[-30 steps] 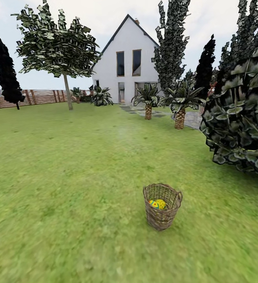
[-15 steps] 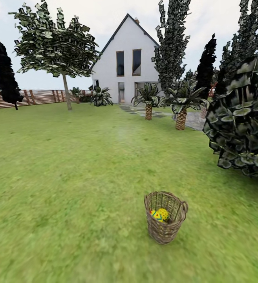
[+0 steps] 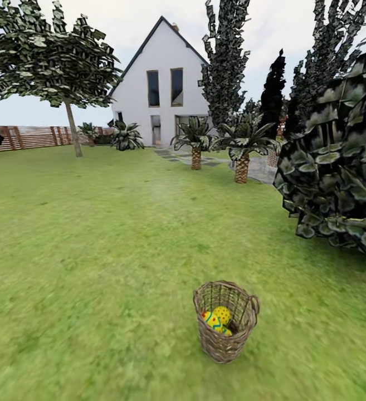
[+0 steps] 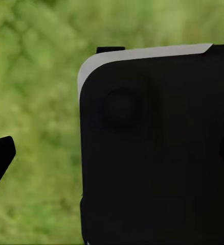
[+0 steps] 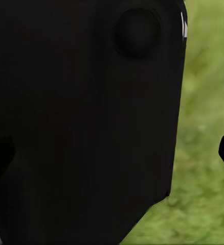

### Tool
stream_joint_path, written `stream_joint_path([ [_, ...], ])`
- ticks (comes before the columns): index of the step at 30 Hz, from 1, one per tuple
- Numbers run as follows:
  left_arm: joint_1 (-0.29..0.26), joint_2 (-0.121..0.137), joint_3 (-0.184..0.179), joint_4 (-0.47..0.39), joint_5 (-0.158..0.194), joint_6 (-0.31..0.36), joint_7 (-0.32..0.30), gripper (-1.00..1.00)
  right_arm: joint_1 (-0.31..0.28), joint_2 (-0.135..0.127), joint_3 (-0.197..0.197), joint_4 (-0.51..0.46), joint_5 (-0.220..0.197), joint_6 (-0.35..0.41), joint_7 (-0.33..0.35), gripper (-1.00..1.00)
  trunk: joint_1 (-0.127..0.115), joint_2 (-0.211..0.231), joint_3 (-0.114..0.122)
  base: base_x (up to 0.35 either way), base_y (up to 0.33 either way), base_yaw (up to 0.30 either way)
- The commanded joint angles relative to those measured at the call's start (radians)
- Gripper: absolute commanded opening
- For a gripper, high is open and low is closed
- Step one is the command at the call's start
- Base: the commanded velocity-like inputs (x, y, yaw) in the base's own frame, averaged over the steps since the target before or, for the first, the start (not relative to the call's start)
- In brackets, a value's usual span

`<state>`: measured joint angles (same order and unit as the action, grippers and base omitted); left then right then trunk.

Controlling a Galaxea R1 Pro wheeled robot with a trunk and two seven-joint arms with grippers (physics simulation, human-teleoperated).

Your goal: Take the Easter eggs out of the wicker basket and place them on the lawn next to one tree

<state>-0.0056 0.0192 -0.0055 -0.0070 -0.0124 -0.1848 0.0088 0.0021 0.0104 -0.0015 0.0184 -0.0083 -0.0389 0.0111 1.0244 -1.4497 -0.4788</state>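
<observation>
Basket: you have the basket [image 3: 225,321] standing upright on the lawn [image 3: 93,250], low in your head view and a little right of centre.
Eggs: you can see eggs [image 3: 216,321] inside the basket, yellow with red and blue markings; at least two show, and the wicker wall hides whether there is a third.
Trees: your nearest foliage is the big dark-leaved bush [image 3: 338,167] at right, well apart from the basket. A leafy tree [image 3: 71,131] with a thin trunk stands far off at left by the fence [image 3: 32,136].
House: a white house [image 3: 160,94] sits beyond the lawn, with two small palms [image 3: 196,145] in front.
Left pincer: your left wrist view gives a black robot body over grass; I cannot tell whether the fingers are apart or together.
Right pincer: same in the right wrist view, dark housing against grass; I cannot tell its state.
</observation>
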Motion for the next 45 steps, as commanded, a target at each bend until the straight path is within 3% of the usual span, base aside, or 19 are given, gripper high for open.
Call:
stream_joint_path([
  [1,-0.001,0.000,-0.001,0.001,-0.001,-0.004,0.001,1.00,-0.001,0.000,0.000,0.002,-0.001,-0.004,0.001,1.00,0.001,0.000,-0.001,0.339,0.054,-0.035],
  [26,-0.001,0.001,-0.001,0.001,-0.001,-0.034,0.000,1.00,-0.001,0.002,0.000,0.002,-0.001,-0.004,0.001,1.00,0.001,0.000,-0.001,0.315,0.041,-0.004],
  [45,-0.001,0.001,-0.001,0.000,-0.001,-0.039,0.000,1.00,-0.001,-0.002,-0.004,-0.005,0.001,-0.003,-0.005,1.00,0.001,0.000,-0.001,-0.014,0.000,0.000],
])
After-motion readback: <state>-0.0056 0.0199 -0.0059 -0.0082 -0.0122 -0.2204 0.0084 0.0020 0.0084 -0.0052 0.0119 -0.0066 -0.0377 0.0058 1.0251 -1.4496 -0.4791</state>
